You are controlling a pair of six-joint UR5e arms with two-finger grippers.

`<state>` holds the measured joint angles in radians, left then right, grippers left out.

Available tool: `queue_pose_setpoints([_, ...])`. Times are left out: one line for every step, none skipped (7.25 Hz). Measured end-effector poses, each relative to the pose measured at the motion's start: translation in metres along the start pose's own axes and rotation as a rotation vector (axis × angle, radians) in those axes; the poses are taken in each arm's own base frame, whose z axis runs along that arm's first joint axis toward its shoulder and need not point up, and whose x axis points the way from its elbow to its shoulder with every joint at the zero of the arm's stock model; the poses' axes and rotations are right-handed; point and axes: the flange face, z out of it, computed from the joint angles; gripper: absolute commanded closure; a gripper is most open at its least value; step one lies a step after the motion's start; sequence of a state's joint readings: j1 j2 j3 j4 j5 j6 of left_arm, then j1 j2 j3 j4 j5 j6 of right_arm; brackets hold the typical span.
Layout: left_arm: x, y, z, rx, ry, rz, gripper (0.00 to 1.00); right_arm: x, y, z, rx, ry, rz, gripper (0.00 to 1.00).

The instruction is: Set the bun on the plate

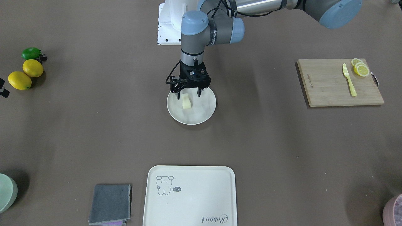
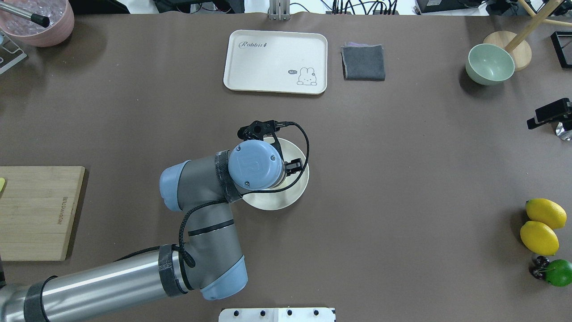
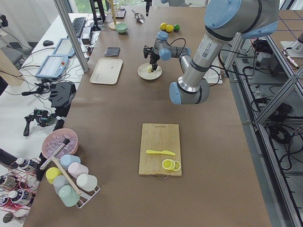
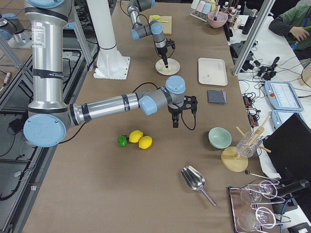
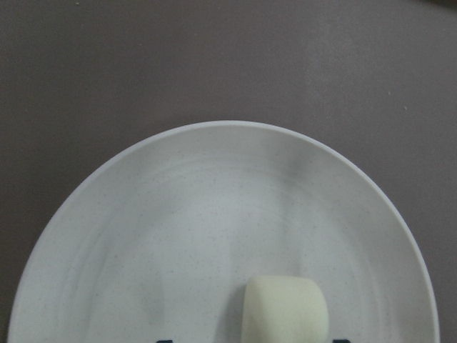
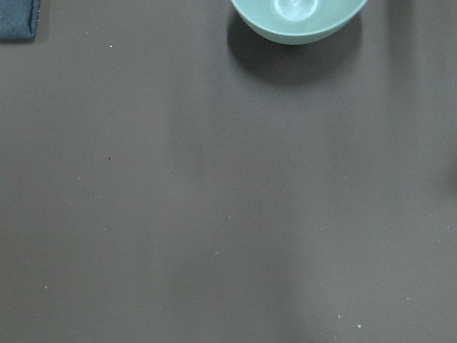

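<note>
**Left pincer and task objects.** One left pincer (image 1: 188,93) hangs tips-down over one plate (image 1: 201,114). Its two black fingers (image 1: 199,92) stand apart, released, gripping nothing.

- **Bun:** You see one bun (image 1: 186,102) lying on the plate just below and between those fingers, free of both. It is a smooth, pale cream, rounded block. Its long axis runs crosswise to the line joining the two fingers.
- **Plate:** It is round, off-white and shallow, with a low rim and faint speckles. It rests on the matte brown surface (image 1: 267,141).

**Right pincer.** One right pincer (image 4: 175,124) points tips-down over the surface, well apart from the left pincer. It is parted wide.

- Near it lie two glossy oval lemons (image 1: 32,68) side by side, one green lime (image 1: 30,53) and one pale green bowl (image 2: 489,65).

**Other objects.**

- Beyond the left pincer, away from the robot's base, sit one cream rectangular tray (image 1: 201,194) with rounded corners and one folded grey cloth (image 1: 110,203).
- Well off to the left pincer's own side lies one wooden cutting board (image 1: 329,84). It carries one yellow knife (image 1: 349,80) and overlapping lemon slices (image 1: 362,70).
</note>
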<state>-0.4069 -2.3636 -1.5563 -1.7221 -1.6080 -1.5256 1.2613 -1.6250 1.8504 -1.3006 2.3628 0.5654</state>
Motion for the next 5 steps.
queue_pose_setpoints([-0.004, -0.023, -0.024, -0.005, 0.008, 0.013, 0.02, 0.01, 0.003, -0.002, -0.001, -0.002, 0.005, 0.0])
queue_pose_setpoints([-0.021, -0.058, -0.045, 0.012, -0.002, 0.086, 0.02, 0.021, 0.007, -0.007, -0.005, -0.01, 0.002, 0.0])
queue_pose_setpoints([-0.049, -0.096, -0.056, 0.048, -0.019, 0.185, 0.02, 0.036, 0.015, -0.01, -0.011, -0.015, 0.001, 0.0])
queue_pose_setpoints([-0.082, -0.13, -0.06, 0.09, -0.029, 0.247, 0.02, 0.049, 0.023, -0.011, -0.015, -0.015, 0.003, 0.0])
queue_pose_setpoints([-0.119, -0.162, -0.061, 0.14, -0.023, 0.273, 0.02, 0.06, 0.03, -0.013, -0.017, -0.012, 0.008, 0.0])
